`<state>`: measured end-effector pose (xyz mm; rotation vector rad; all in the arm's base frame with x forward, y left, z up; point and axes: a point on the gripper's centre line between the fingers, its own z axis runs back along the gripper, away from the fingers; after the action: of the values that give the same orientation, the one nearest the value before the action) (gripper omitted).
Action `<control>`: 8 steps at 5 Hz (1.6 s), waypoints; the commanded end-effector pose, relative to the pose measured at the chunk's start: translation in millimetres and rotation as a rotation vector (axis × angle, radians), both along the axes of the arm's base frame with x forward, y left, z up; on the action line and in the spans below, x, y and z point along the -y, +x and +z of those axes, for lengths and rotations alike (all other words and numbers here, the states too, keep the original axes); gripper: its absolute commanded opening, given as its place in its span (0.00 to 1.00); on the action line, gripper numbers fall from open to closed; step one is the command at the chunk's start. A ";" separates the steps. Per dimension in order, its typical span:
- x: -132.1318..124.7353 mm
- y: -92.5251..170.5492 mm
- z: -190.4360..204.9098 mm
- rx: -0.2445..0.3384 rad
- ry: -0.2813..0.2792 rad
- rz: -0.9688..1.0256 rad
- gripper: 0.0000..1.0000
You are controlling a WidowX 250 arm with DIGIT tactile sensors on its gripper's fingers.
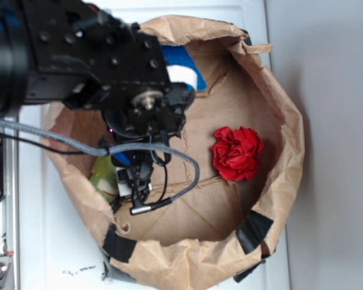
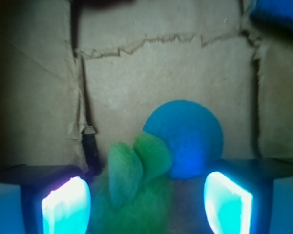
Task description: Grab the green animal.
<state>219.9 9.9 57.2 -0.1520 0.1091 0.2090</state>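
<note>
The gripper (image 2: 146,204) stands spread wide, its two glowing cyan pads (image 2: 227,202) low at either side of the wrist view with a clear gap between them — nothing is clamped. Between the pads, nearer the left one, sits the green animal (image 2: 134,190), its fuzzy lime body rising from the bottom edge with two leaf-like lobes on top; neither pad can be seen to touch it. Just behind it and to the right, touching or nearly so, is the blue ball (image 2: 185,139), round and matte.

From the exterior view the gripper (image 1: 133,181) hangs down inside a crumpled brown paper bag (image 1: 278,199) laid open like a basin, its rim patched with black tape (image 1: 254,232). The green animal (image 1: 103,176) shows only as a lime sliver at the bag's left wall, mostly hidden behind the black arm (image 1: 91,60) and a grey braided cable (image 1: 169,154). A red cloth flower (image 1: 236,153) lies well apart on the bag's floor to the right — alone there. The bag rests on a white tabletop (image 1: 54,254).
</note>
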 end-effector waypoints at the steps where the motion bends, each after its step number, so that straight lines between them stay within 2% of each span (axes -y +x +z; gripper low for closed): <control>1: 3.2 1.0 -25.2 0.026 0.011 0.004 1.00; 2: 3.3 -0.1 -27.9 0.013 0.032 0.018 0.00; 5: -0.8 -3.7 -10.1 0.079 0.007 0.047 0.00; 6: -1.7 -3.0 13.0 0.098 -0.030 0.045 0.00; 8: -7.9 1.7 92.6 0.162 -0.165 0.035 0.00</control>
<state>217.9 4.4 134.1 -0.3476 0.0272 0.2150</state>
